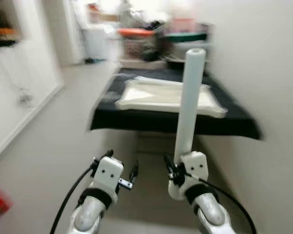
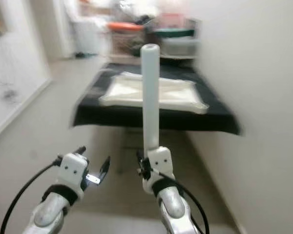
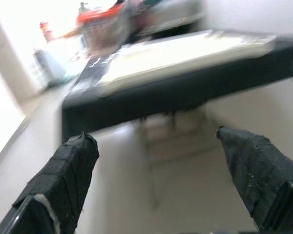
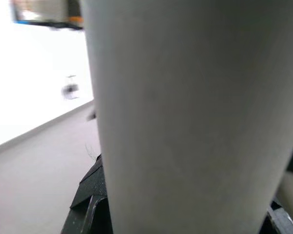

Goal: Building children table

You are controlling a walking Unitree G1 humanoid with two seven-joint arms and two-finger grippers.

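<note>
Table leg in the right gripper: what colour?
White table leg, clearest in the left eye view.

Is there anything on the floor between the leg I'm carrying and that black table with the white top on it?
Nothing visible. The right tool holds the white leg upright, and the floor up to the black table bearing the white tabletop looks bare, though the views are blurred.
</note>
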